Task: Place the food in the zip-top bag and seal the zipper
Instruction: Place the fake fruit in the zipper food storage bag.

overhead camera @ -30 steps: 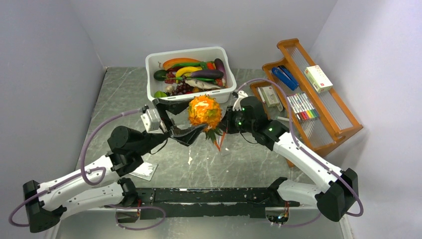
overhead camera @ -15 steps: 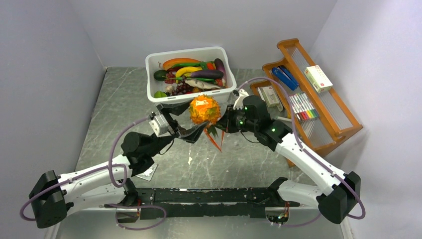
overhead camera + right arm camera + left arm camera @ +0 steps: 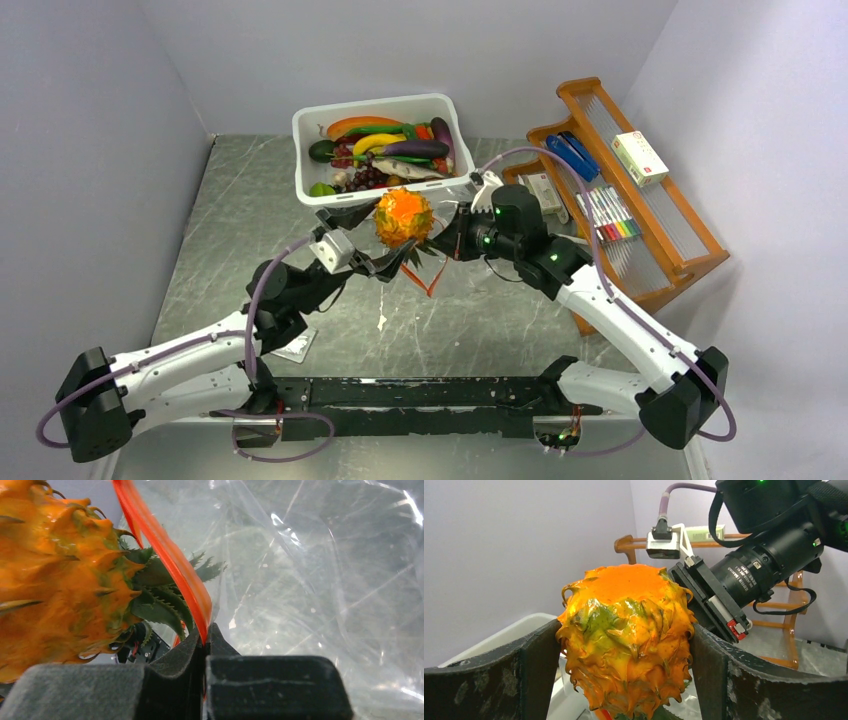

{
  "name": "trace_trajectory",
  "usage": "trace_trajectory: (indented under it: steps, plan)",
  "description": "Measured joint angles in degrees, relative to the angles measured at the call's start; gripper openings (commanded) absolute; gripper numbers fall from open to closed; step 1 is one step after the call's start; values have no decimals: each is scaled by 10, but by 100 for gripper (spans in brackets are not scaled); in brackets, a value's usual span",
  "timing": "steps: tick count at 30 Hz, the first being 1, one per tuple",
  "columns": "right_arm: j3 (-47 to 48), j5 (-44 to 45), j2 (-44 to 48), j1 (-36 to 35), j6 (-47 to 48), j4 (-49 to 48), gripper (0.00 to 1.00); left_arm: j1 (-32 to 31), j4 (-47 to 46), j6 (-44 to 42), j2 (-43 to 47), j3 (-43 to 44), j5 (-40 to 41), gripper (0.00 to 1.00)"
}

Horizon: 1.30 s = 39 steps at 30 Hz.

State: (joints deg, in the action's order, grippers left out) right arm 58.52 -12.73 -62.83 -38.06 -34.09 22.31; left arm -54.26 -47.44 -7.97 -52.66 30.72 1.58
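In the top view, an orange toy pineapple (image 3: 403, 217) with green leaves hangs above the table, just in front of the tub. My left gripper (image 3: 385, 240) is shut on it, a finger pressed on each side of its body (image 3: 626, 640). Its leafy crown points down at the mouth of the clear zip-top bag (image 3: 310, 580). My right gripper (image 3: 206, 635) is shut on the bag's orange-red zipper (image 3: 165, 550) and holds the bag up off the table. From the top view the zipper (image 3: 432, 280) dangles as a red loop below the right gripper (image 3: 450, 243).
A white tub (image 3: 297, 150) filled with toy fruits and vegetables stands behind the pineapple. A wooden rack (image 3: 690, 250) with markers and boxes stands to the right. A flat white card (image 3: 290, 345) lies near the left arm.
The left arm has carried the pineapple a little farther back and down, toward the tub. The right gripper has slightly raised the bag's mouth.
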Motion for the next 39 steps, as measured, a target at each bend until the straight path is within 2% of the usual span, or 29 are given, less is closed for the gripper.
trace_trajectory:
  steps: [6, 9, 14, 21, 29, 34, 39]
  plan:
    - [9, 3, -6, 0, -16, -8, 0, 2, 59, 3, 5, 8, 4, 23]
    - [14, 0, -7, 0, -28, -28, 0, 10, 71, 35, 20, -9, 6, 24]
    - [7, -27, -10, 0, -59, -76, 0, 27, -50, 123, 65, -116, 3, 24]
    - [-22, -82, -24, 0, -92, -125, 0, 28, -149, 158, 54, -104, -23, 23]
    - [-52, -120, -20, 0, -129, -166, 0, 28, -184, 154, 78, -79, -57, 23]
    - [-73, -150, -18, 0, -163, -209, 0, 28, -222, 137, 70, -105, -64, 22]
    - [-74, -153, -13, 1, -170, -207, 0, 28, -192, 113, 88, -120, -64, 22]
